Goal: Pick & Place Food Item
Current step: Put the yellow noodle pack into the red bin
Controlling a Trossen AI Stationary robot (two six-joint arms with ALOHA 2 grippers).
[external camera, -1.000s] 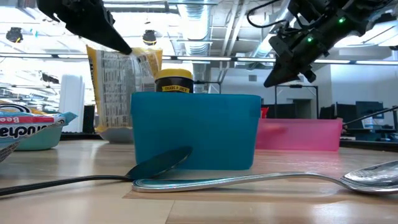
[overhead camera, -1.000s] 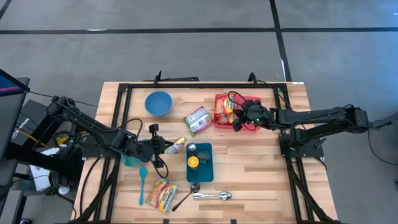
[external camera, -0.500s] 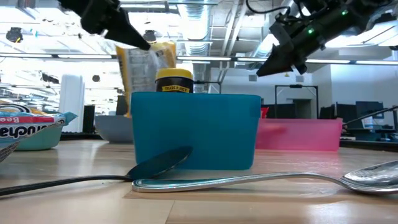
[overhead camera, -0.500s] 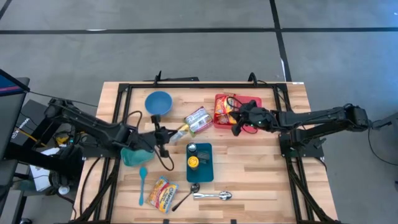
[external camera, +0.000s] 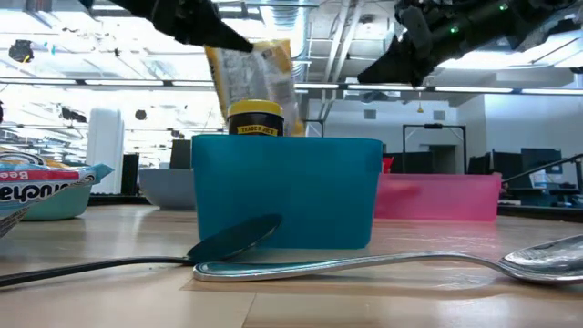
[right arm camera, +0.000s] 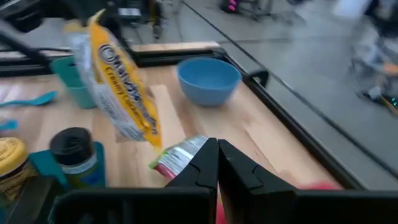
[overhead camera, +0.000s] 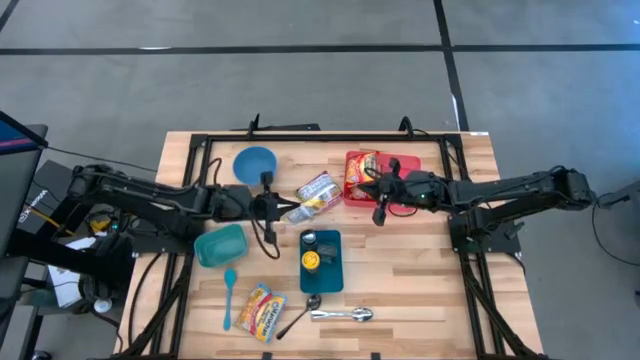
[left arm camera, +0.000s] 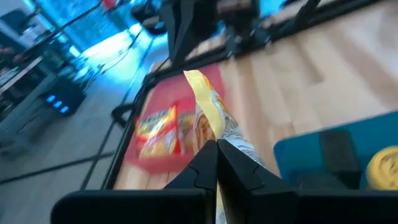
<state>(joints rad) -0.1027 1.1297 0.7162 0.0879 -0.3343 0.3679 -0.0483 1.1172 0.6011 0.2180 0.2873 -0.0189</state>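
Observation:
A yellow and silver food packet (overhead camera: pixel 303 208) hangs above the table's middle, with my left gripper (overhead camera: pixel 283 208) shut on it. It also shows in the low view (external camera: pixel 251 71) and in the right wrist view (right arm camera: pixel 121 93). My right gripper (overhead camera: pixel 378 208) hovers shut and holding nothing over the left part of the red tray (overhead camera: pixel 405 165), which holds a red and yellow packet (overhead camera: pixel 360 172). A silver packet with green and red print (overhead camera: pixel 318 187) lies flat on the table beside the held one. My left gripper pinches the packet's near end (left arm camera: pixel 219 148) between its two fingers. The fingers come almost level from the table's left, along the packet. The packet is lifted clear of the table; it sticks out ahead of the fingertips and slants downward.
A blue bowl (overhead camera: pixel 255 164) stands at the far left. A teal container (overhead camera: pixel 220 245) sits near the left arm. A dark blue tray (overhead camera: pixel 322 272) holds two jars. A teal spoon (overhead camera: pixel 229 296), another packet (overhead camera: pixel 261 311) and two spoons (overhead camera: pixel 335 313) lie near the front edge.
My left gripper has swung toward the table's right and far side and risen, rolling as it went. The packet has gone a little up and to the right, to beside the silver packet, clear of the table. My right gripper has rolled and tipped up toward level.

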